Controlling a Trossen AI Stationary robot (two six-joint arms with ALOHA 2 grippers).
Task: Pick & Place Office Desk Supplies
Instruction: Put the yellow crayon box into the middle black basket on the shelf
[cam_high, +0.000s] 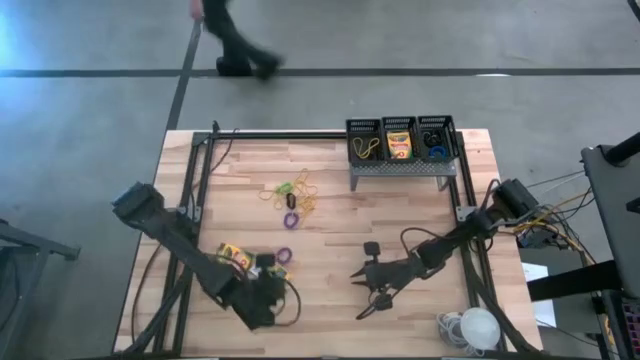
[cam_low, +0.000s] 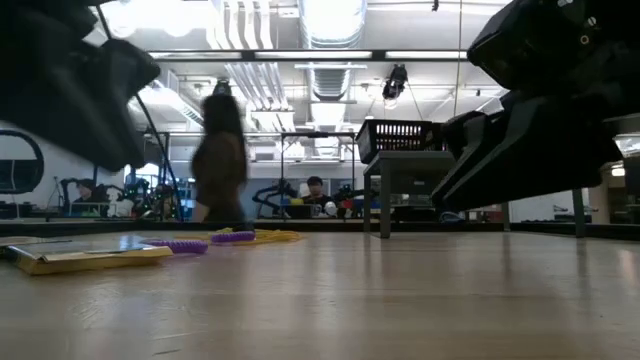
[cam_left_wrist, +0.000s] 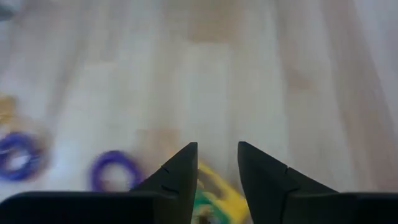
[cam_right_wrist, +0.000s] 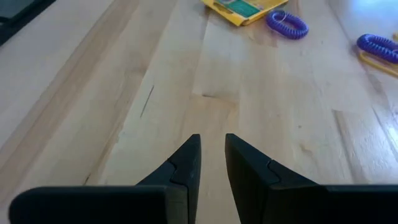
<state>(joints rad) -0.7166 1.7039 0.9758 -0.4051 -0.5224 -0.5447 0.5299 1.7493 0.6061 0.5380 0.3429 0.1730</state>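
Observation:
A yellow-and-green crayon box (cam_high: 235, 257) lies flat on the table near the left side, with a purple ring (cam_high: 284, 256) beside it. My left gripper (cam_high: 266, 270) is low over this spot and open. In its wrist view (cam_left_wrist: 217, 165) the crayon box (cam_left_wrist: 214, 198) shows between and behind the fingertips; I cannot tell whether they touch it. My right gripper (cam_high: 360, 293) hovers low at the table's near middle, open by a narrow gap (cam_right_wrist: 212, 152), pointing left and holding nothing. Rubber bands and rings (cam_high: 292, 196) lie mid-table. Three black mesh bins (cam_high: 400, 138) sit on the grey stand.
The grey perforated stand (cam_high: 400, 172) is at the far right. A white object with coiled cord (cam_high: 472, 328) rests at the near right corner. A person (cam_high: 235, 45) walks past the far edge.

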